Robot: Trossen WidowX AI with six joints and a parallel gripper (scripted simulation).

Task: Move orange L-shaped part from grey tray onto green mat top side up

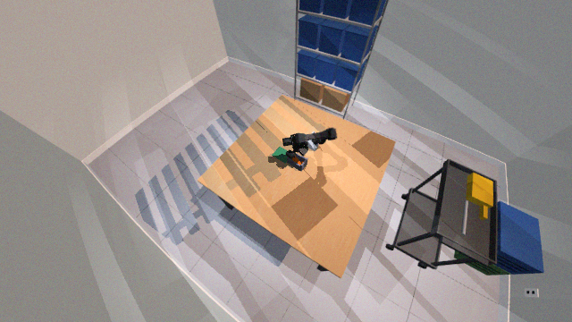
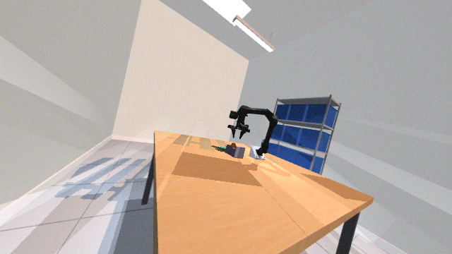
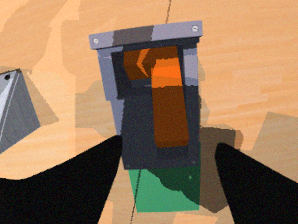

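The orange L-shaped part (image 1: 298, 161) (image 2: 233, 144) (image 3: 170, 112) lies tilted in the grey tray (image 2: 240, 152) (image 3: 170, 31). Its L-shaped end is low in the pocket by the tray's lighter end wall. Its straight end is raised on the mat side and shows above the tray in the exterior view. My gripper (image 2: 237, 137) (image 3: 169, 146) is open and empty above the tray. In the wrist view its fingertips stand wide on either side of the raised end, not touching it. The green mat (image 1: 280, 154) (image 2: 221, 148) (image 3: 150, 197) adjoins the tray, partly shadowed.
The arm's metal base plate (image 2: 256, 152) (image 3: 19, 117) stands on the wooden table (image 1: 331, 224) (image 2: 226, 212) near the tray. A shelf rack with blue bins (image 1: 331, 40) (image 2: 316, 114) stands behind the table. A dark cart (image 1: 451, 201) is off to the right.
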